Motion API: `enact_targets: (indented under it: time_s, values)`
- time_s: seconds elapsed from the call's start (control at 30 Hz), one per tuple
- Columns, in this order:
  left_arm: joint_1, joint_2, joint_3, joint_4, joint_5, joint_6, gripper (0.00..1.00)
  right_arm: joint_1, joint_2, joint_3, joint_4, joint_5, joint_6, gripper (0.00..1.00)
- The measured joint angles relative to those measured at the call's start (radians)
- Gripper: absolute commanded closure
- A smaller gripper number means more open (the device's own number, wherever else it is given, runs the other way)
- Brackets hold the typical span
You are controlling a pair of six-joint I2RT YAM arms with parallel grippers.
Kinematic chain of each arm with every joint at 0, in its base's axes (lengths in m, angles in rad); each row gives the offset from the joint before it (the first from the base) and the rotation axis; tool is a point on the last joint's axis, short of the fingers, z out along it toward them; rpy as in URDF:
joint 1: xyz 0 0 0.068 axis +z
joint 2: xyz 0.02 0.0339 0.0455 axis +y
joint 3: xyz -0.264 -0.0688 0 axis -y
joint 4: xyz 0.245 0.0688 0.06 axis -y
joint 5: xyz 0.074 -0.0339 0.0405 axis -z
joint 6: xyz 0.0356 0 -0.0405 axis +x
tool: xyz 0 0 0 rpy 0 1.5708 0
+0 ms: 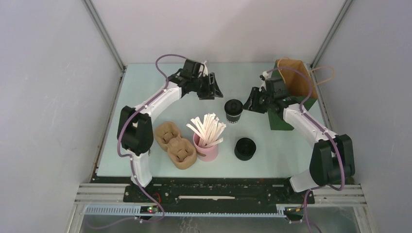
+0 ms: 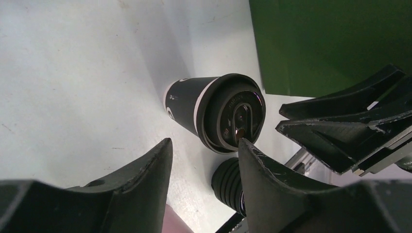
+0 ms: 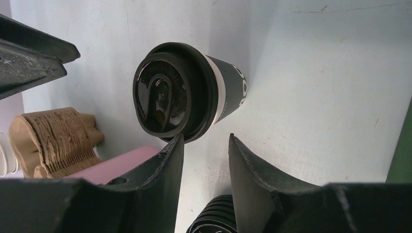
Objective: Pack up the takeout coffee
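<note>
Pale table [image 1: 277, 158], takeout coffee [image 1: 234, 110], lid stack [image 3: 214, 219] cropped

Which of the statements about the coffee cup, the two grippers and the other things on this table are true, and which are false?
1. The takeout coffee stands upright on the table with its lid on. True.
2. The right gripper holds the takeout coffee. False: its jaws are apart with nothing between them, and the cup stands just beyond its fingertips.
3. The green paper bag is at the far right of the table. True.
4. The pink holder is empty. False: it is full of wooden sticks.
5. The left gripper is shut on a lid. False: it is open and holds nothing.
</note>
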Motion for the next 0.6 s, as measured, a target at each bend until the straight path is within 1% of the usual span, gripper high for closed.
enact_targets:
  time_s: [0.07, 0.27, 0.4, 0.6]
  values:
    - [0.000, 0.000, -0.024, 0.034, 0.019, -0.020, 0.48, 0.006, 0.002, 0.000, -0.001, 0.007, 0.000, 0.56]
    - [-0.001, 0.000, -0.078, 0.112, 0.037, -0.055, 0.47, 0.041, 0.010, 0.000, -0.011, 0.098, -0.019, 0.57]
    - [-0.001, 0.000, -0.117, 0.128, 0.037, -0.061, 0.47, 0.089, 0.018, 0.000, -0.050, 0.229, -0.044, 0.57]
    - [-0.001, 0.000, -0.129, 0.140, 0.037, -0.061, 0.47, 0.188, 0.029, 0.002, -0.111, 0.482, -0.085, 0.57]
